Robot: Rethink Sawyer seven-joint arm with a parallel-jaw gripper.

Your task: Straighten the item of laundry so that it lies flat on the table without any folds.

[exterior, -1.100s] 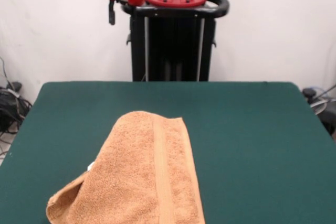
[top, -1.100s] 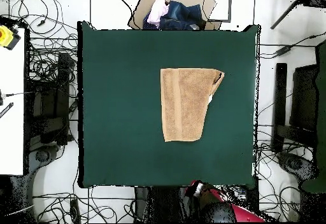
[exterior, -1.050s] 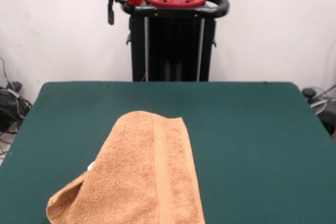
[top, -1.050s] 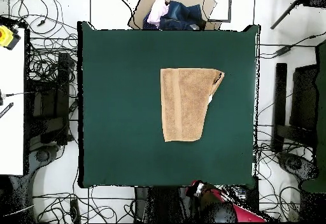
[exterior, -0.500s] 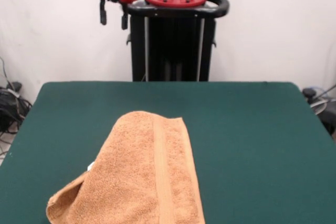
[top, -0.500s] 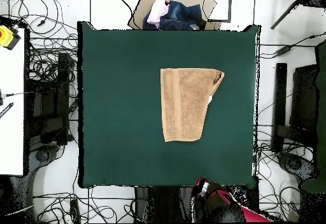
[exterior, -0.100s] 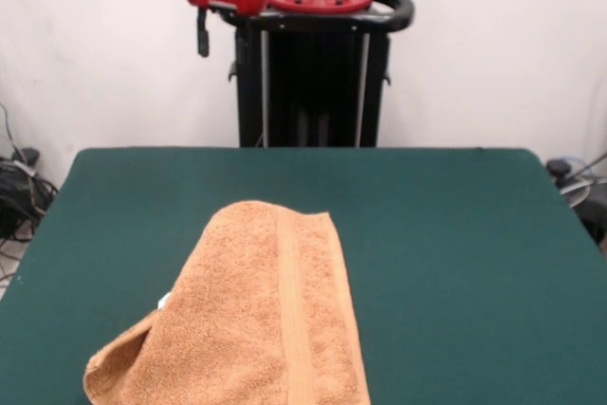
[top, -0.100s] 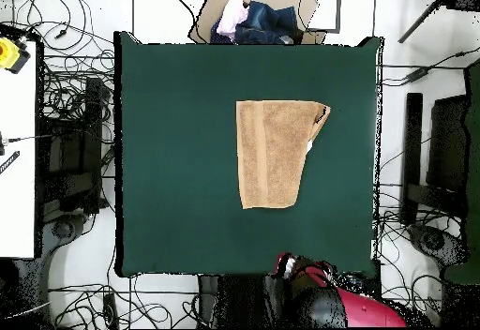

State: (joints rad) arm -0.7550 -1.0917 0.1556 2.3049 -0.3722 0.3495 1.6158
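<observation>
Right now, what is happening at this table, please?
Nothing is being handled at this moment. The towel lies on the green table, doubled over, with one corner turned up so a small pocket shows; in the overhead view it is a tapered shape, not a full rectangle. The gripper hangs high beside the pedestal, over the table's far edge and well away from the towel. Whether it is open or shut is not visible. So the flattening is not yet done.
</observation>
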